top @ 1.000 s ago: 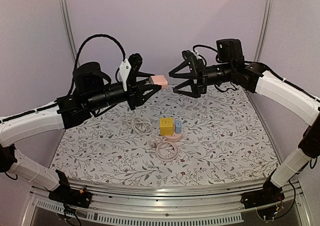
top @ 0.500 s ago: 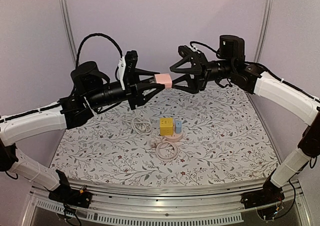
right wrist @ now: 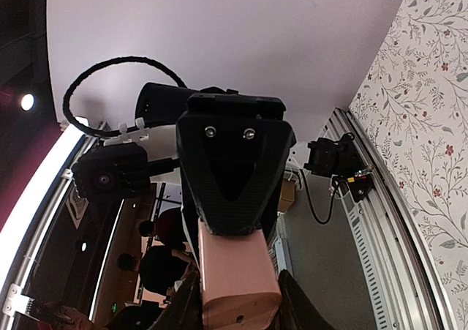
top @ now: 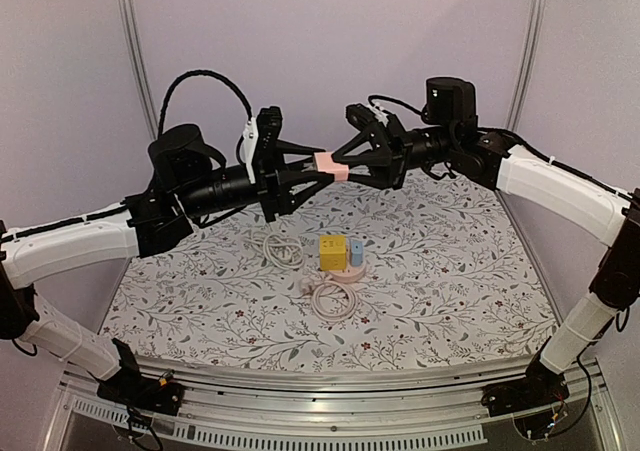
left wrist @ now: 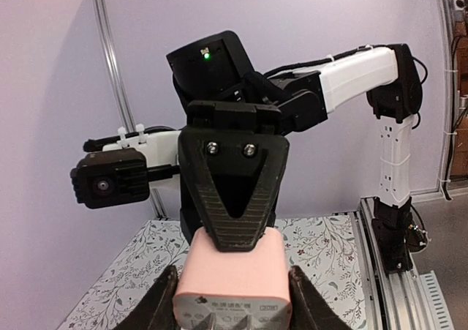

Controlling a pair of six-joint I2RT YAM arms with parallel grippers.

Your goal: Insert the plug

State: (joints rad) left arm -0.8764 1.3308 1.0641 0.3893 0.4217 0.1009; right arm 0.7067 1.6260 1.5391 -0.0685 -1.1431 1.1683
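Lilac walls [top: 330, 31] back a table spread with a floral cloth [top: 450, 271], where a yellow cube [top: 333, 251] sits with a small blue piece [top: 357, 254] just beside it and white cable coils [top: 332, 299] near both. Well above them, the pink plug [top: 328, 164] hangs in mid-air between the two arms. The left gripper [top: 318, 167] pinches it from its own side, fingers closed against the block, while the right gripper [top: 340, 166] has its fingers drawn in onto the opposite end
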